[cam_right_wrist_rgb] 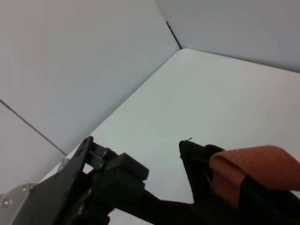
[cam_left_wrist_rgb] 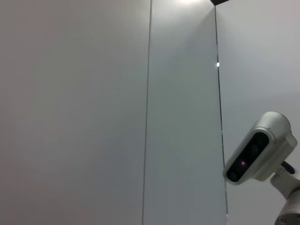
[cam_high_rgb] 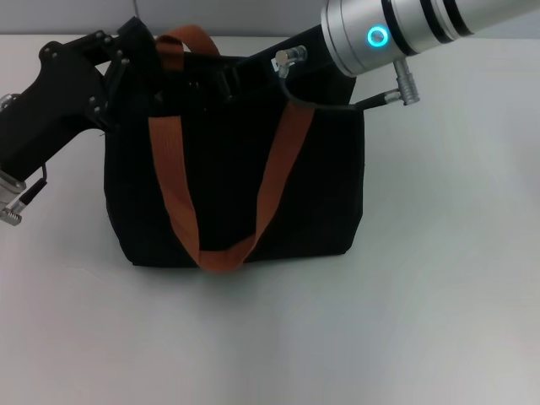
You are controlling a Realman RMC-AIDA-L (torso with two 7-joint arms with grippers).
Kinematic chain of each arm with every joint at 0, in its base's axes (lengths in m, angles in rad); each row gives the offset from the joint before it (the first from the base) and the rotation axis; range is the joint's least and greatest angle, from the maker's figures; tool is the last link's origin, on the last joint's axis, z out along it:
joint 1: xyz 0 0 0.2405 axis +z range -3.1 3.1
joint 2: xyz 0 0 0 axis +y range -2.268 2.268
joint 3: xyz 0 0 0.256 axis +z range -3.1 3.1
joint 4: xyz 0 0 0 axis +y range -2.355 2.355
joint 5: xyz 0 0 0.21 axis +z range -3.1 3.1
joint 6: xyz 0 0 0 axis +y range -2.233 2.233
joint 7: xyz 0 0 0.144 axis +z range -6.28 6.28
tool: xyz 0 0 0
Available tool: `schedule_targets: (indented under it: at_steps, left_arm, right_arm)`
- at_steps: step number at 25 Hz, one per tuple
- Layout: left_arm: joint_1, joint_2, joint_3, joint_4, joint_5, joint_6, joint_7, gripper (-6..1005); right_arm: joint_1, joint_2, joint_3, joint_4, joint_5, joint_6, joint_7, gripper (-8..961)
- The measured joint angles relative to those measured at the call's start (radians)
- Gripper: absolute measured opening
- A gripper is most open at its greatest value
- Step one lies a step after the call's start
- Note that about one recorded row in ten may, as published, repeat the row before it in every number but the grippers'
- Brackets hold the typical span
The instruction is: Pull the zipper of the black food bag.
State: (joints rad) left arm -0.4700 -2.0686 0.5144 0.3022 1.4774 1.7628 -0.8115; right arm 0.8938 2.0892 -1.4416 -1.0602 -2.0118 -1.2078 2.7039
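White desk [cam_high_rgb: 439, 278] is seen stretching to a pale wall, and one black food bag [cam_high_rgb: 321, 194] is stood on it, nearer the far edge and somewhat toward the left side. Two orange-brown straps are counted on the bag: one [cam_high_rgb: 270, 181] is draped down its near face in a long loop, the other [cam_right_wrist_rgb: 255, 171] is raised at the top edge. The zipper cannot be made out along the top edge; it is hidden among the arms. Two arms are counted. The left gripper [cam_high_rgb: 139, 63] is placed at the bag's far-left top corner, against the fabric; whether its fingers are apart or together cannot be told. The right gripper is stretched from its silver wrist [cam_high_rgb: 380, 38] to near the middle of the bag's top edge, and its state cannot be told either.
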Motion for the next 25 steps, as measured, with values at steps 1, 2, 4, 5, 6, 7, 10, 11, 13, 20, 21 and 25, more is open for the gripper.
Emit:
schedule_targets:
  at_steps: [1,2,4,5,6,7,10,11,13,20,21,25]
  left_arm:
    - [0.0,0.0,0.0,0.0,0.0,0.0,0.0,26]
    - [0.001,0.0,-0.003,0.0,0.0,-0.001,0.001,26]
    - [0.002,0.001,-0.004,0.0,0.0,-0.002,0.003,26]
    - [0.003,0.002,-0.01,0.0,0.0,-0.004,0.003,25]
    - [0.003,0.002,-0.01,0.0,0.0,-0.004,0.003,25]
    - [0.003,0.002,-0.012,0.0,0.0,-0.004,0.003,24]
    - [0.004,0.002,-0.015,0.001,0.0,-0.006,0.004,27]
    - [0.004,0.002,-0.016,0.002,0.0,-0.006,0.004,28]
    - [0.004,0.003,-0.019,0.003,0.0,-0.006,0.004,31]
    - [0.006,0.004,-0.026,0.007,0.0,-0.008,0.001,42]
    - [0.006,0.004,-0.026,0.007,0.0,-0.008,0.001,43]
    - [0.006,0.004,-0.027,0.008,-0.001,-0.009,0.0,49]
  right_arm:
    - [0.0,0.0,0.0,0.0,0.0,0.0,0.0,-3]
    - [-0.001,0.0,0.0,-0.001,-0.002,0.0,0.002,-3]
    - [-0.003,0.0,0.0,-0.005,-0.008,0.001,0.007,-3]
    - [-0.007,0.0,0.0,-0.012,-0.014,0.001,0.012,-3]
    - [-0.007,0.0,0.0,-0.012,-0.014,0.001,0.012,-3]
    - [-0.008,0.0,0.0,-0.016,-0.017,0.001,0.016,-3]
    - [-0.019,0.0,0.0,-0.049,-0.046,-0.003,0.042,-3]
    - [-0.019,0.0,0.0,-0.049,-0.046,-0.003,0.042,-3]
    - [-0.028,0.0,0.0,-0.065,-0.056,-0.006,0.056,-3]
    - [-0.067,0.0,0.001,-0.129,-0.102,-0.021,0.107,-3]
    - [-0.067,0.0,0.001,-0.129,-0.102,-0.021,0.107,-3]
    - [-0.105,0.0,0.001,-0.185,-0.131,-0.031,0.135,-4]
